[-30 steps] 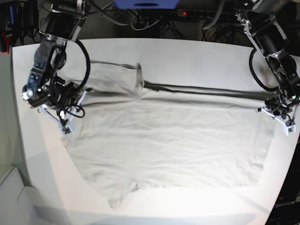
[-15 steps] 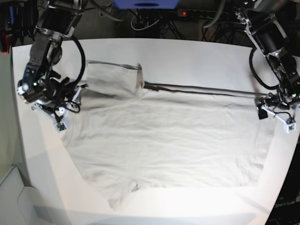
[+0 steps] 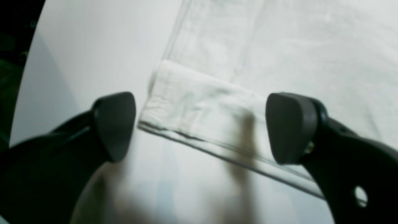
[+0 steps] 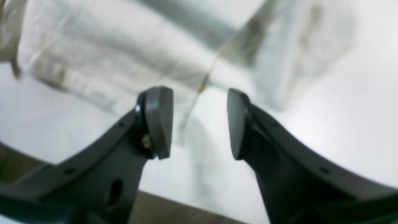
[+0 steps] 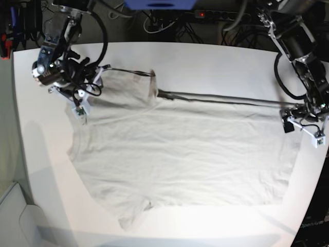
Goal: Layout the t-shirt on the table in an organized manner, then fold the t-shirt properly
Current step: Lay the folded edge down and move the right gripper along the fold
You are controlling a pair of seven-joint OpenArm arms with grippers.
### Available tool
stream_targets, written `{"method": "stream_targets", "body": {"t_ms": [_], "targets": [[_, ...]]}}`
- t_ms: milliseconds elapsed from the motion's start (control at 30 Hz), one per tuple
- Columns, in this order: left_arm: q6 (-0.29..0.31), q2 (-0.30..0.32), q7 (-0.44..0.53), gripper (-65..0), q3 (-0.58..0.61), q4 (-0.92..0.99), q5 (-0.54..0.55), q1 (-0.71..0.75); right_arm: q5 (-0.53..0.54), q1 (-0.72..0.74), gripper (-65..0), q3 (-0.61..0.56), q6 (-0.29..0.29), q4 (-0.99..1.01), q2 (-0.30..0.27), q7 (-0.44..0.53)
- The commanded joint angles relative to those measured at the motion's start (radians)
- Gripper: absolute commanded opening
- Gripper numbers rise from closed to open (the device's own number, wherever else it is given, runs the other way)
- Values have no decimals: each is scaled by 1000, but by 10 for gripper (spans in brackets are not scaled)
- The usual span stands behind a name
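The light grey-beige t-shirt point(image 5: 185, 154) lies spread flat on the white table point(image 5: 205, 62), with one sleeve folded near the back left. My left gripper point(image 5: 300, 123) hovers at the shirt's right edge. In the left wrist view it point(image 3: 203, 127) is wide open above a folded hem corner of the t-shirt point(image 3: 202, 102), gripping nothing. My right gripper point(image 5: 82, 105) hangs over the shirt's left sleeve area. The right wrist view shows it point(image 4: 198, 123) open and empty, with blurred t-shirt point(image 4: 108, 62) fabric just beyond the fingertips point(image 4: 158, 121).
Cables and a power strip point(image 5: 200, 14) run along the table's far edge. A white object point(image 5: 20, 216) sits off the table at the lower left. The table edge curves close to my left gripper on the right side.
Both grippers have opened and let go of the shirt's edges. The right arm has moved toward the table's far side; the left arm has barely shifted.
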State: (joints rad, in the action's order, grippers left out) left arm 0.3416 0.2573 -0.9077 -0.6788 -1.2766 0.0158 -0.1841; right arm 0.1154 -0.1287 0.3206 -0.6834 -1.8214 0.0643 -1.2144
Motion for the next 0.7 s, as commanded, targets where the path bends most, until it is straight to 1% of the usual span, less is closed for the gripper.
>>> {"method": "stream_targets", "body": {"t_ms": [0,200,433,500,533,667], "targets": [[-5,20,20,0,-2,-18,5,-24,11,2,-358,1,-15,-13,-4,14],[-5,20,20,0,-3,-19,5,-21,11,-42,-359,1,-15,30,-2,84],[-5,20,20,0,-3,-19,5,-18,11,-56,-365,1,-15,71,1,87],[-5,20,20,0,-3,-19,5,-16,11,-56,-410,1,-15,73,4,87],[-5,20,20,0,-3,-19,5,-16,11,-58,-452,1,-15,73,10,87],[-5,20,19,0,-3,-19,5,-16,11,-71,-650,-18,-15,73,19,87]]}}
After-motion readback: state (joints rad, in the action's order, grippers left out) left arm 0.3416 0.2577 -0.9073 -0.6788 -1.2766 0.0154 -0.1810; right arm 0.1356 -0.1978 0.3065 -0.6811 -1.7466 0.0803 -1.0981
